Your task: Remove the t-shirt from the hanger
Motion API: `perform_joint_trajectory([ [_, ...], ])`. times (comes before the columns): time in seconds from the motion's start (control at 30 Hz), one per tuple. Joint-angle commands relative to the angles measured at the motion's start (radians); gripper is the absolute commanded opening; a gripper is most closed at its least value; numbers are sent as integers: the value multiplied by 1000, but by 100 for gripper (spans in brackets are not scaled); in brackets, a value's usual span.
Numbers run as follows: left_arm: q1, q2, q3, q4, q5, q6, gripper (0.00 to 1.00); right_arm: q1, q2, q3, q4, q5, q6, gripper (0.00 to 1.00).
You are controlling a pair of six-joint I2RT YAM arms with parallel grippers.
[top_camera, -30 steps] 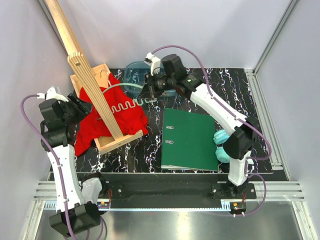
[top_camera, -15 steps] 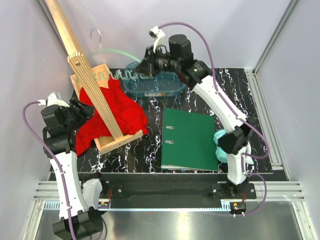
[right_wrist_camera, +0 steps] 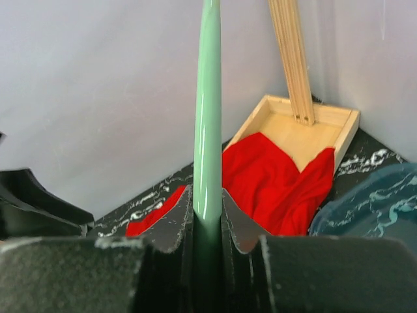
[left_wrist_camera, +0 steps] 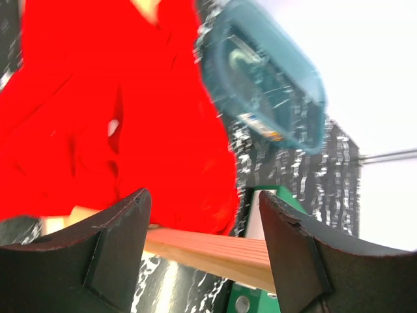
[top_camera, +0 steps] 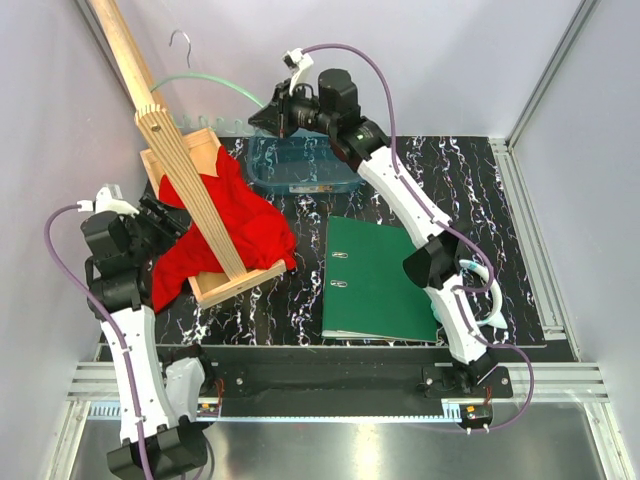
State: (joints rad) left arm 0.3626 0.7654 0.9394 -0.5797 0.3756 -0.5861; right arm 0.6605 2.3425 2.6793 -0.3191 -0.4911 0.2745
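Observation:
The red t-shirt (top_camera: 225,215) lies crumpled over the wooden base (top_camera: 240,282) of the pole, with no hanger in it. The pale green hanger (top_camera: 205,79) hangs in the air above the table's back left, metal hook up. My right gripper (top_camera: 264,117) is shut on one end of it. In the right wrist view the hanger's arm (right_wrist_camera: 208,98) runs up from between the closed right gripper (right_wrist_camera: 208,202), and the t-shirt (right_wrist_camera: 273,182) lies below. My left gripper (top_camera: 168,222) is open beside the t-shirt's left edge. Through the left gripper (left_wrist_camera: 203,199) the t-shirt (left_wrist_camera: 98,117) and the base's edge (left_wrist_camera: 208,251) show beyond.
The slatted wooden pole (top_camera: 170,150) leans up from the base, crossing in front of the hanger. A blue see-through container (top_camera: 300,160) stands at the back under the right arm. A green binder (top_camera: 380,280) lies flat at centre right.
The right arm has lifted the hanger up and to the back left, away from the t-shirt, which still lies slumped on the base. The left gripper has opened wider and drawn slightly back.

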Motion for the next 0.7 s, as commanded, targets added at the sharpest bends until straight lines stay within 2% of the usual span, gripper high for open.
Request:
perform_joint_trajectory([
  [0.0, -1, -18, 30, 132, 130, -29, 70, -5, -126, -168, 164, -64, 35, 0],
  [0.1, 1, -12, 47, 196, 209, -52, 70, -7, -172, -278, 176, -141, 69, 0],
  [0.2, 2, 17, 113, 150, 160, -26, 70, -7, -230, -419, 209, -190, 89, 0],
  [0.3, 12, 54, 154, 98, 140, -78, 67, -7, -308, -585, 383, -234, 135, 0],
  [0.4, 15, 54, 122, 168, 138, -272, 61, -7, -364, -682, 472, -273, 140, 0],
  [0.47, 16, 51, 98, 298, 149, -346, 61, -7, -368, -678, 473, -276, 127, 0],
  [0.57, 35, 67, 104, 331, 106, -480, 61, -7, -370, -667, 479, -293, 129, 0],
  [0.67, 68, 75, 69, 403, 71, -686, 59, -7, -388, -702, 544, -290, 150, 0],
])
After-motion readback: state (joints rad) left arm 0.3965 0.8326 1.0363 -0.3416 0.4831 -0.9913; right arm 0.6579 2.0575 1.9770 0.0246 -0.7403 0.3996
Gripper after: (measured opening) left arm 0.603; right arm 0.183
